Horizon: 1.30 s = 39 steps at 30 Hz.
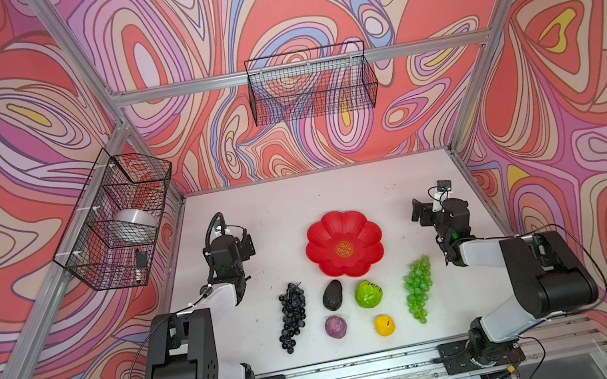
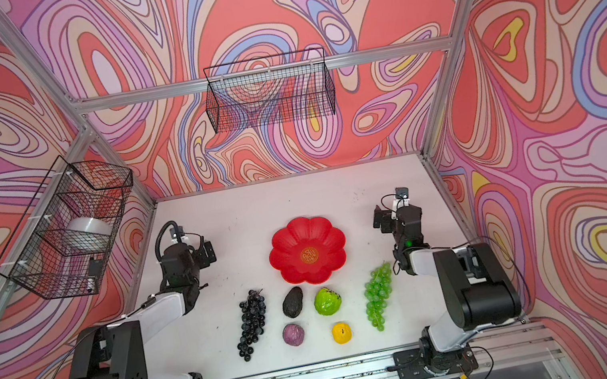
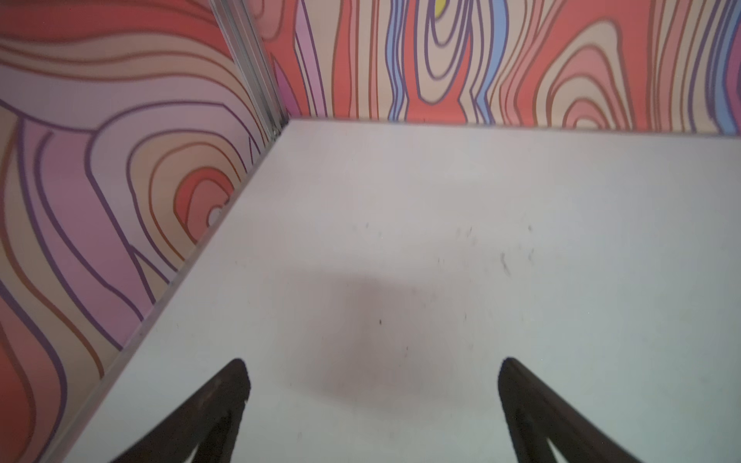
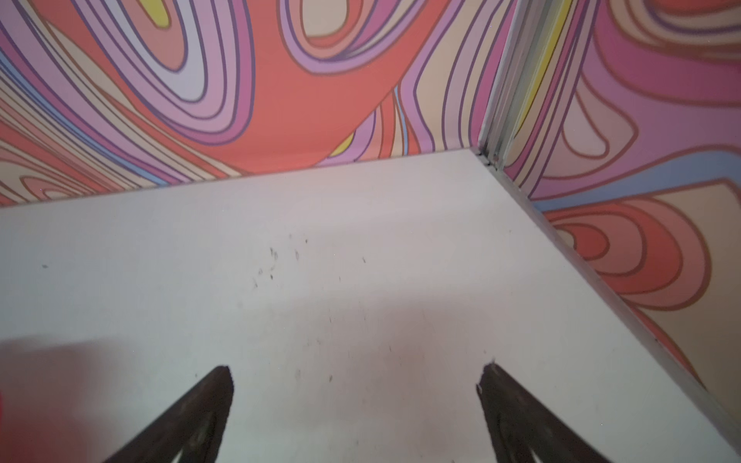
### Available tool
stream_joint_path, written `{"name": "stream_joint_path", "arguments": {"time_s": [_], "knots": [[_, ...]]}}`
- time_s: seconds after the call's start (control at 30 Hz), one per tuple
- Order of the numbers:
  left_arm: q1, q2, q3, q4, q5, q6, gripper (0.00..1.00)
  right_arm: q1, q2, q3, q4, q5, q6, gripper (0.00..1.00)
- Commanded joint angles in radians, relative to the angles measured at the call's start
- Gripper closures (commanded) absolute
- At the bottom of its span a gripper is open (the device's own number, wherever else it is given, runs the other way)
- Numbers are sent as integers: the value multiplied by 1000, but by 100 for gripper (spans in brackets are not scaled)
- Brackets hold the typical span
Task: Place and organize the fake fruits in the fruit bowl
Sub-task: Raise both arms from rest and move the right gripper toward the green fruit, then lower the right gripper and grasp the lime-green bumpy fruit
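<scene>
Fruit bowl (image 1: 326, 243) between both spread jaws — fake fruits (image 1: 332, 296) well apart.

We can read no text, brand or number anywhere in these views. The one sign we find is the round gold emblem (image 1: 344, 250) at the centre of the red fruit bowl (image 1: 317, 238), which sits on the tabletop (image 1: 256, 215) about midway between its left and right edges. In both top views the emblem shows a symmetrical pattern of darker lines, like a stylised character, too small for us to read.
</scene>
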Motion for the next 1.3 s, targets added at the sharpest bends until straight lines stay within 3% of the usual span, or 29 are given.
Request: {"name": "stream_joint_path", "arguments": {"time_s": [0.0,0.17,0.3,0.4,0.6,0.67,0.8,0.93,1.07,1.27], "knots": [[-1,-57,139,-371,-73,-98,0,-2,-104,173,-340,-4,90,4],[-30,-102,303,-763,-85,-264,0,8,-152,365,-681,-109,200,12],[-87,-152,336,-954,-57,-382,0,109,-166,454,-935,-143,216,14],[-157,-195,292,-979,72,-424,0,218,-231,420,-1028,-192,257,14],[-308,-209,313,-1075,125,-498,4,441,-264,453,-1298,-194,330,16],[-328,-221,310,-1084,135,-499,4,472,-311,422,-1325,-224,356,14],[-330,-237,298,-1092,165,-494,4,482,-339,313,-1303,-483,366,13],[-330,-228,299,-1078,254,-481,5,497,-346,224,-1267,-523,395,10],[-332,-231,303,-1098,264,-492,5,506,-280,187,-1208,-597,416,11],[-336,-265,289,-1091,263,-500,5,542,-230,125,-1103,-596,446,10]]}}
